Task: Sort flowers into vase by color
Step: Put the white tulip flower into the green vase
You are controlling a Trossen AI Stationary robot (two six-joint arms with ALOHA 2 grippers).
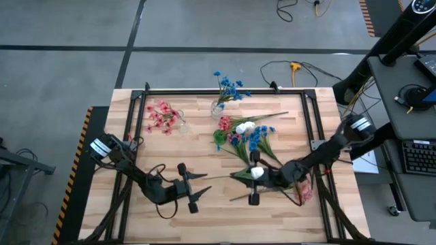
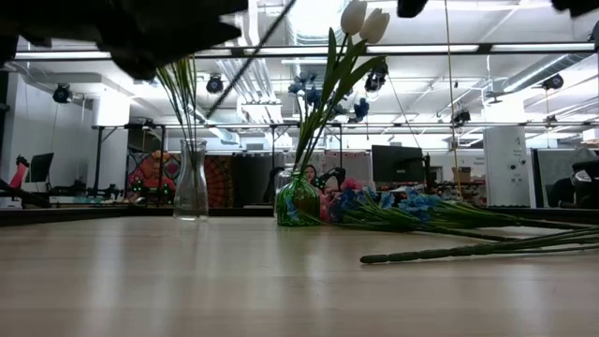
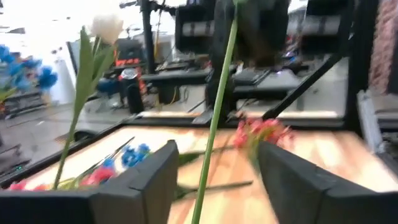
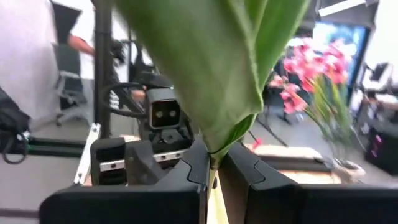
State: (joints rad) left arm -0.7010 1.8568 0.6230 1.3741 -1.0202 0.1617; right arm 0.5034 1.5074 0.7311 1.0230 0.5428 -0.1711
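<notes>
My right gripper [image 1: 240, 177], near the table's front middle, is shut on a white flower [image 1: 257, 172] with broad green leaves [image 4: 211, 68]. Its bloom [image 2: 360, 19] stands high, and its thin stem [image 2: 251, 65] slants down toward the table's left. My left gripper [image 1: 202, 186] faces the right one with its fingers open on either side of that stem [image 3: 214, 124], apart from it. A clear vase [image 2: 192, 183] holds pink flowers [image 1: 161, 116]. A second vase [image 2: 298, 201] holds blue flowers [image 1: 228, 85]. My right gripper pinches the white flower's stem at the base of its leaves [image 4: 213, 167] between its two fingers. The fingers come nearly level from the table's right side and lie across the stem. The flower is lifted clear of the table and tilted.
A pile of pink and blue flowers [image 1: 246, 133] lies on the table behind the grippers. A loose green stem [image 2: 449, 251] lies on the table in front of my right gripper. A pink sprig [image 1: 306, 194] lies under the right arm. A black frame [image 1: 225, 91] runs along the table's edges.
</notes>
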